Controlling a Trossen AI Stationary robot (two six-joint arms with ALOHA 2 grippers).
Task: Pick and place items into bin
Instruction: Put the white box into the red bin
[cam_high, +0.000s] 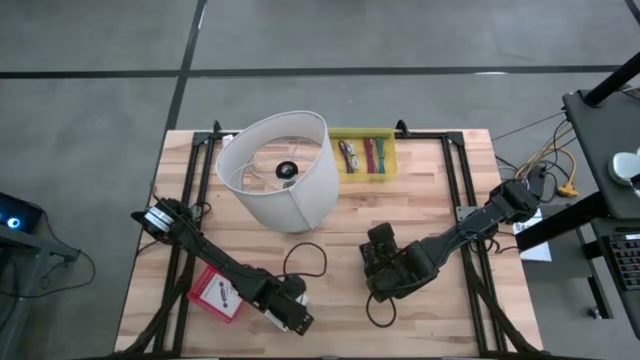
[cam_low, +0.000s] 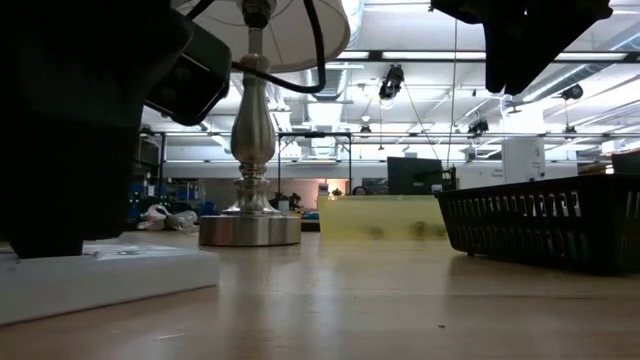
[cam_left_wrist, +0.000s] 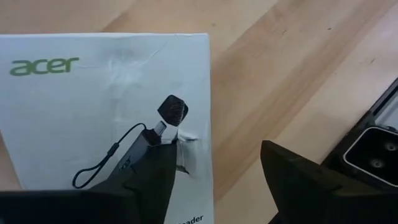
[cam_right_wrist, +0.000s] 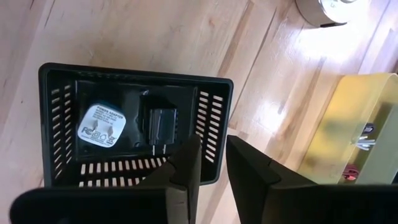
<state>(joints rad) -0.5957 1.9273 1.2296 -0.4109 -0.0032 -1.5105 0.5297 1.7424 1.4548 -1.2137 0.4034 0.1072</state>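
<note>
A flat white printed Acer box (cam_left_wrist: 93, 106) lies on the table under my left gripper (cam_left_wrist: 217, 149), which is open. One finger stands over the box's side edge, the other over bare wood. The box also shows low at the left in the low view (cam_low: 100, 275). A red-and-white card (cam_high: 215, 295) lies beside the left arm. Bundled cables lie in a yellow tray (cam_high: 388, 150). My right gripper (cam_right_wrist: 214, 146) hovers nearly closed and empty above a black slotted bin (cam_right_wrist: 56, 112), which holds a white cube (cam_right_wrist: 101, 126) and a black cube (cam_right_wrist: 160, 124). My left gripper has one finger (cam_left_wrist: 149, 174) overlapping the Acer box's side edge (cam_left_wrist: 202, 124), coming from above. I cannot tell whether the finger touches the box. The box lies flat on the table.
A lamp with a large white shade (cam_high: 280, 170) stands at the table's far middle, and its metal base (cam_low: 250, 228) shows in the low view. The yellow tray sits to the right of the lamp. Bare wood lies between the two grippers.
</note>
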